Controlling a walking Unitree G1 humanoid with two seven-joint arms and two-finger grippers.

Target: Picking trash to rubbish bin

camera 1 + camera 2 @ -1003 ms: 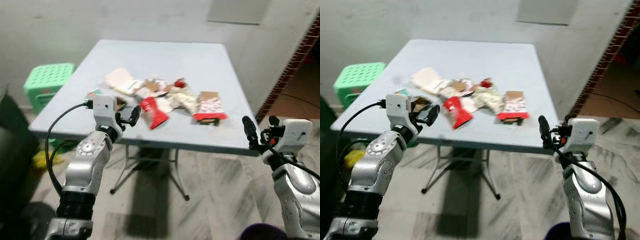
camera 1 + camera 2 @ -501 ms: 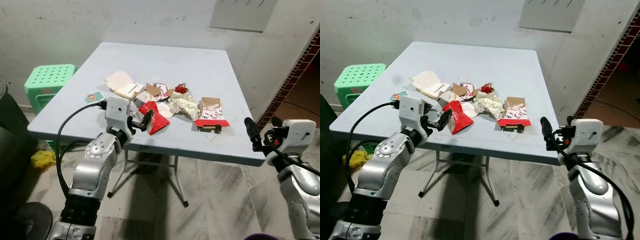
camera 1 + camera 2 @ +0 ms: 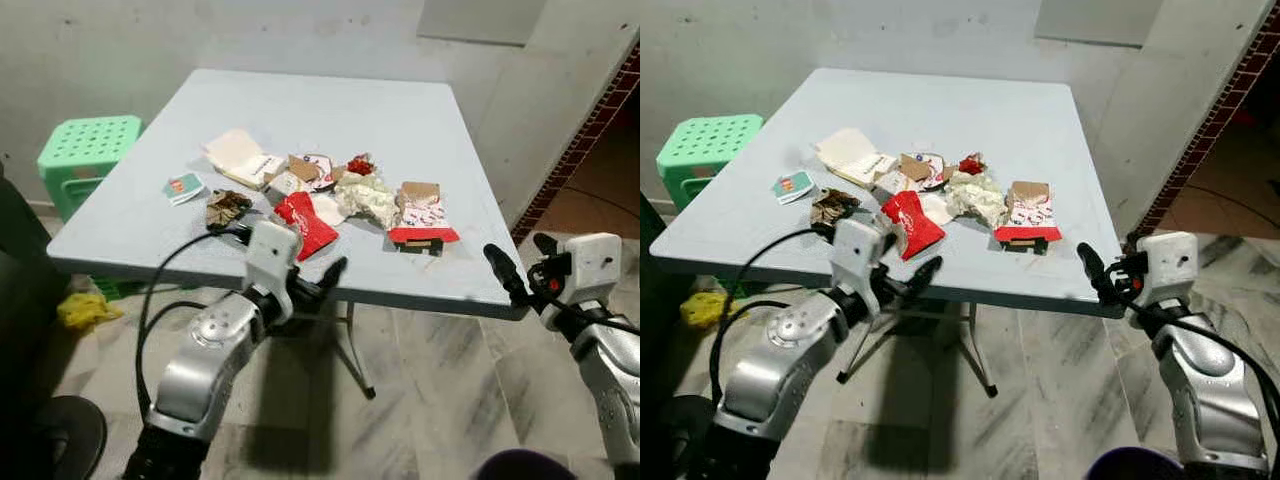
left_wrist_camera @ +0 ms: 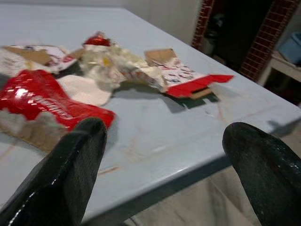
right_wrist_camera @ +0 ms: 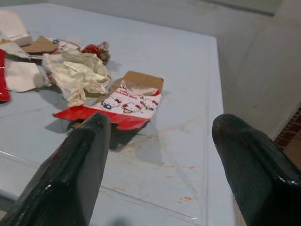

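Glossy red wrapper (image 3: 306,222) — crumpled paper (image 3: 368,200), smooth table (image 3: 330,110)

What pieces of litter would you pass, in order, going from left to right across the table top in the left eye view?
Small green card → dark crumpled wrapper → red packet → crumpled white paper → flattened red-and-white carton.

Pale blue table (image 3: 400,130), green stool (image 3: 85,150), marbled floor (image 3: 440,400), possibly brick doorway (image 3: 590,120).

Trash (image 3: 330,195) heaped mid-table (image 3: 330,110); stool (image 3: 85,155) left of table; card (image 3: 183,186) left of heap.
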